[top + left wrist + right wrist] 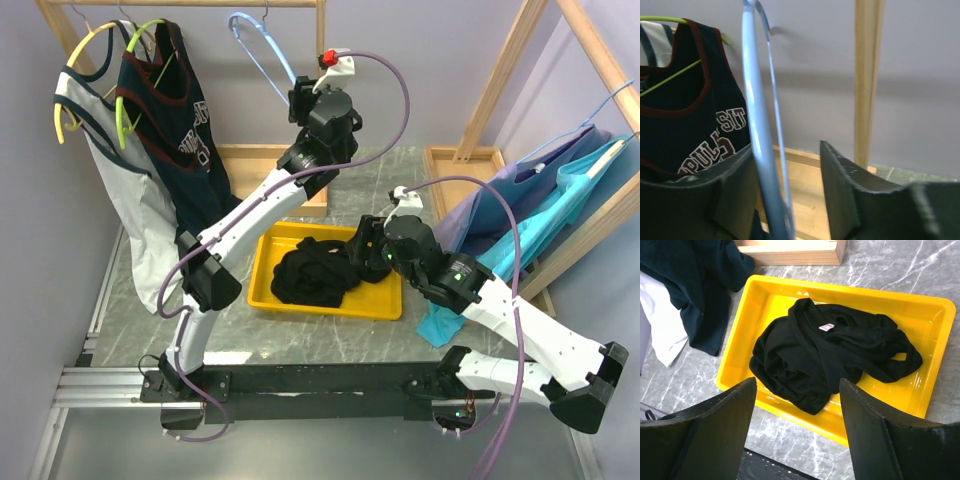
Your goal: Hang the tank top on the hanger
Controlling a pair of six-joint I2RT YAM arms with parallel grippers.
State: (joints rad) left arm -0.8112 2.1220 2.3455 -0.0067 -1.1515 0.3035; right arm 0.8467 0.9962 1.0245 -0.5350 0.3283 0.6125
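Step in hand: seizing the thin light-blue hanger, which your spread left jaws straddle, while your right jaws gape above the crumpled black tank top in the yellow tray; close left next.

The light-blue hanger fills the left of the left jaws' gap, leaving room on its right. A navy top crowds their left side, and a wooden post stands beyond. Under the right jaws the way lies open to the tank top, walled by the yellow tray.

Top looks down — right wrist shares tray
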